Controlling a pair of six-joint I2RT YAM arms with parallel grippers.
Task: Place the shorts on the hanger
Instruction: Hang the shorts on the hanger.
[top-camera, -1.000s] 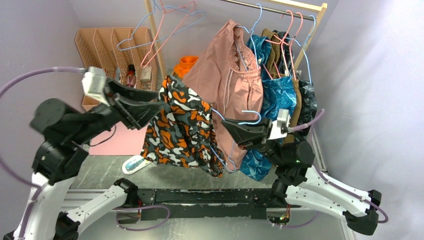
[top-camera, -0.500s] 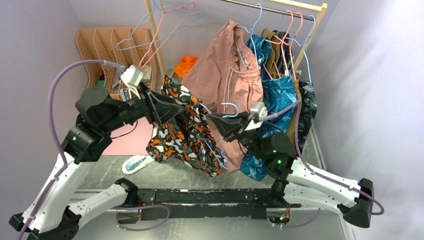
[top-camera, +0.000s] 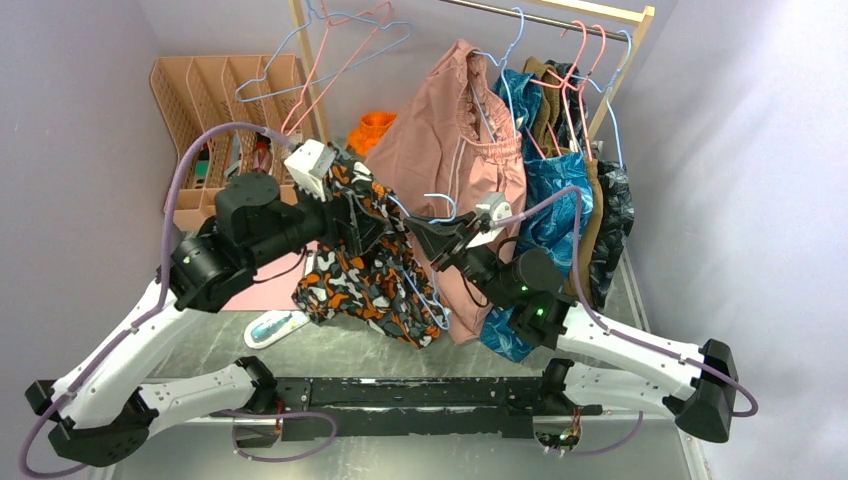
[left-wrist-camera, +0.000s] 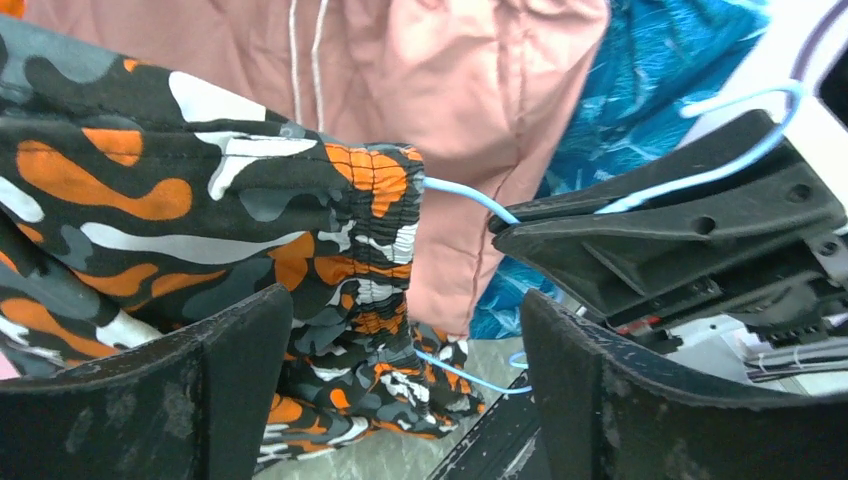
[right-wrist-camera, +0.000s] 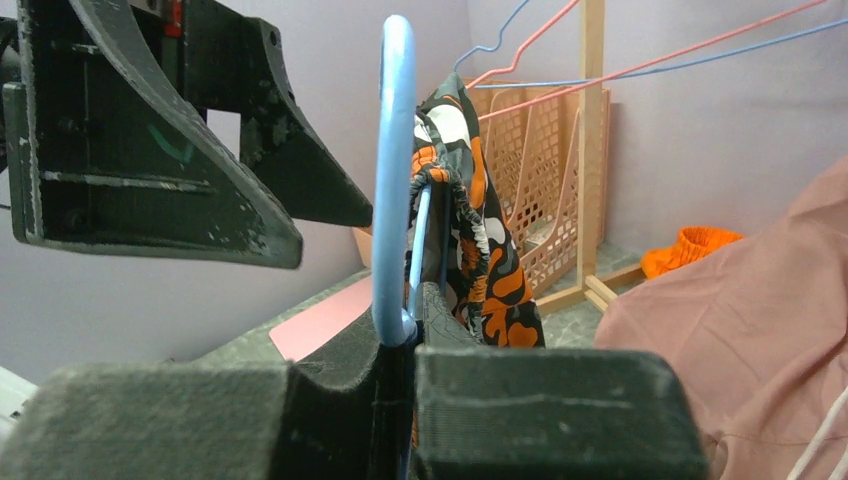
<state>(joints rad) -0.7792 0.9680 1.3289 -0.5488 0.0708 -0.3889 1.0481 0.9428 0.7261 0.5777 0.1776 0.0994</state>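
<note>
1. Top external view: one pair of camouflage shorts (top-camera: 362, 275), blotched orange, black, white and grey, hangs in the air between the two arms. It is above the grey table (top-camera: 325, 352) and just in front of one dusty-pink garment (top-camera: 455, 150).
2. One light-blue hanger (right-wrist-camera: 392, 150) carries the shorts. In the right wrist view its wire runs into the gathered waistband, and its hook curves up above the fingers.
3. Right gripper (right-wrist-camera: 415, 335): clamped tight on the hanger's neck, just below the hook.
4. Left gripper (left-wrist-camera: 400, 310): its two fingers stand wide apart with the end of the waistband between them, and nothing is pinched. Whether the left finger touches the cloth, I cannot tell.
5. Empty hangers (top-camera: 300, 75) hang by the wooden post at upper left. I count one blue and at least one pink.
6. On the rail at upper right hang a blue leaf-print garment (top-camera: 555, 185) and dark garments (top-camera: 610, 215), on blue and pink hooks too crowded to count.
7. One peach slotted organiser (top-camera: 200, 90) stands at far left. One orange item (top-camera: 372, 128) lies behind the shorts, and one pink sheet (top-camera: 262, 285) lies on the table.
</note>
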